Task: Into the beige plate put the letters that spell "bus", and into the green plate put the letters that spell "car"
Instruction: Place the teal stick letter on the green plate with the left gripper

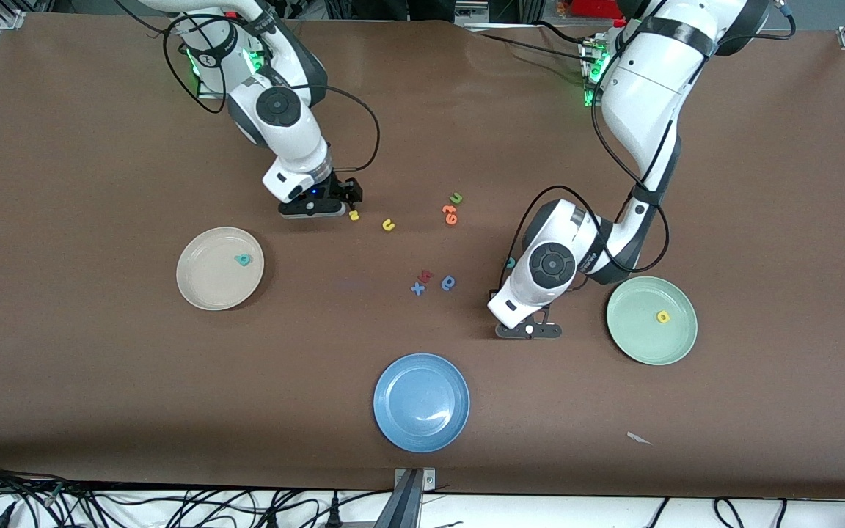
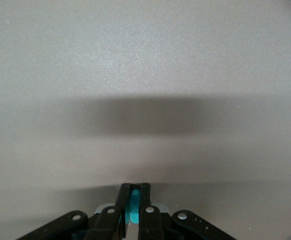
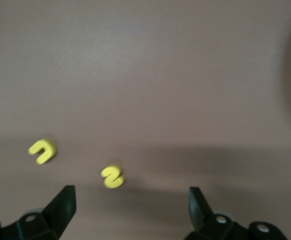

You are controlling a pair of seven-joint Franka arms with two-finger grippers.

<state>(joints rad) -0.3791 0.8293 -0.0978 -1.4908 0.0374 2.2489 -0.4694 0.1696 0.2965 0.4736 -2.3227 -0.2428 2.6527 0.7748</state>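
While 1 teal letter (image 1: 244, 259) lies in the beige plate (image 1: 206, 286) and 1 yellow letter (image 1: 662, 317) in the green plate (image 1: 675, 348), the left gripper (image 2: 134, 210) pinches a teal piece (image 2: 134, 209), probably c or r, low over the tabletop (image 1: 100, 381) near the green plate; the right gripper (image 3: 131, 202) hangs spread over the yellow s (image 3: 112, 177), the yellow u (image 3: 42, 150) beside it.

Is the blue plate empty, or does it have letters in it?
Empty. The blue plate shows only its bare blue inside with a shine of light; no letter lies in it.

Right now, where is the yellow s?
In the front view the yellow s lies on the table just beside the right tool, with the yellow u next to it toward the left arm's end; the open fingers have not closed on it.
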